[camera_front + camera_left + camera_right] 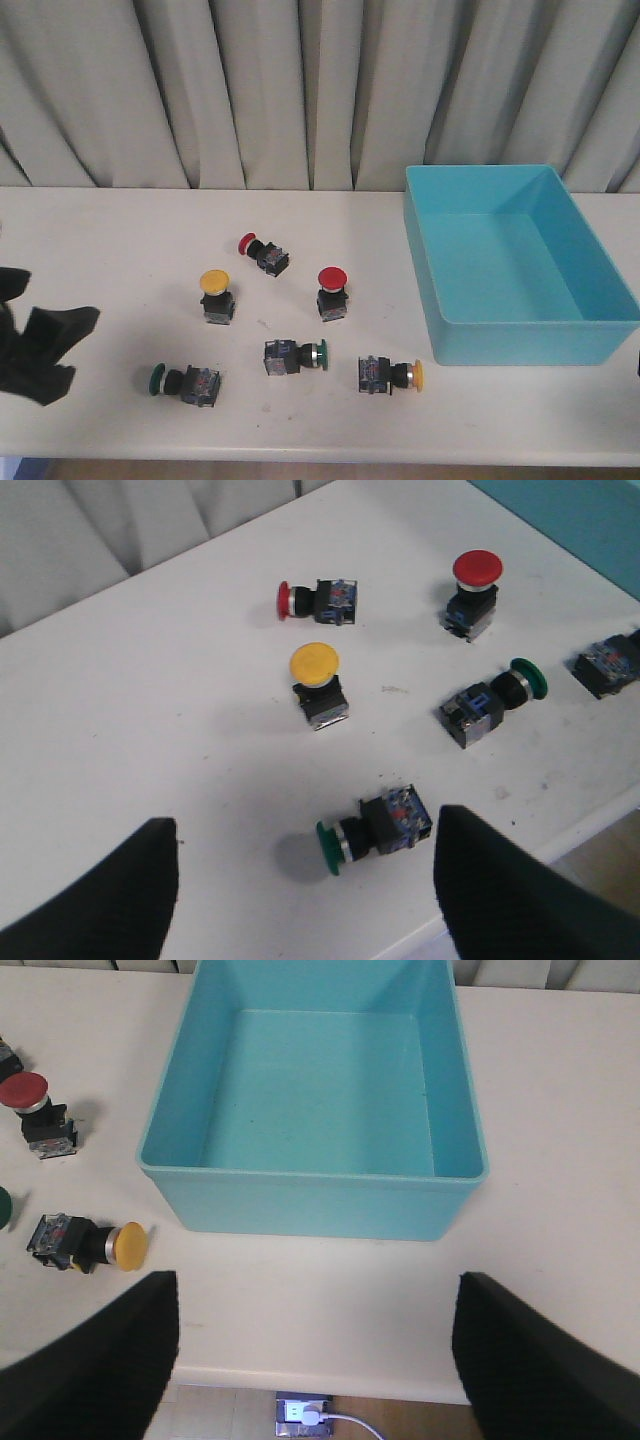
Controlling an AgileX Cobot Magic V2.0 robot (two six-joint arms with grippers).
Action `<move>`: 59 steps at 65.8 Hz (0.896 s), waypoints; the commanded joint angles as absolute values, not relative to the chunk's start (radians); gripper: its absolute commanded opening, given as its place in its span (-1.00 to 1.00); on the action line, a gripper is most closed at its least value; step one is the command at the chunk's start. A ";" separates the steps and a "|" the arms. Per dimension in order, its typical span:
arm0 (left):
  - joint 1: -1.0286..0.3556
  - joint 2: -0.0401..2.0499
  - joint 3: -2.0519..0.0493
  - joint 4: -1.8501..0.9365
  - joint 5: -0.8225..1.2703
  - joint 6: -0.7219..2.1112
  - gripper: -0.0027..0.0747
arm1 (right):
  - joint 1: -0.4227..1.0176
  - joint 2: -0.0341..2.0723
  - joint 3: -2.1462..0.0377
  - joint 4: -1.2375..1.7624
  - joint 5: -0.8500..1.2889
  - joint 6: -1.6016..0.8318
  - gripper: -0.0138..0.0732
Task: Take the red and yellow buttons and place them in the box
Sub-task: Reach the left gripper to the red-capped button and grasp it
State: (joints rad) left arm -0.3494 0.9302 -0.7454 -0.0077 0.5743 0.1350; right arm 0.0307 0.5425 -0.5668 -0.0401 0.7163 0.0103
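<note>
At the far left the left gripper (45,350) hangs over the table's (110,250) near edge with its fingers spread wide and nothing between them. To its right six switches lie scattered: a green button (185,382) on its side nearest, an upright yellow button (216,294), a toppled red button (264,253) farther back, a second green button (296,356), an upright red button (332,292), and a toppled yellow button (389,374) just beside the box (590,335). The turquoise box stands on the right holding nothing, and the right gripper (315,1360) hovers near its front wall, fingers wide apart and holding nothing.
</note>
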 commanded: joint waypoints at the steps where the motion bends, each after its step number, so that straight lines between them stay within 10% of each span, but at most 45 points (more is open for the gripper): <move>1: -0.391 1.039 -0.840 -0.045 0.493 0.139 0.45 | 0.022 0.552 -0.599 -0.041 0.658 0.000 0.60; 59: -0.558 1.983 -1.679 -0.221 0.760 0.662 0.45 | 0.022 0.552 -0.599 -0.041 0.657 0.000 0.57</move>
State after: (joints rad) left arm -0.5533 1.9822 -1.5842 -0.1520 0.7687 0.5880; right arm 0.0307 0.5425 -0.5668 -0.0382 0.7163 0.0103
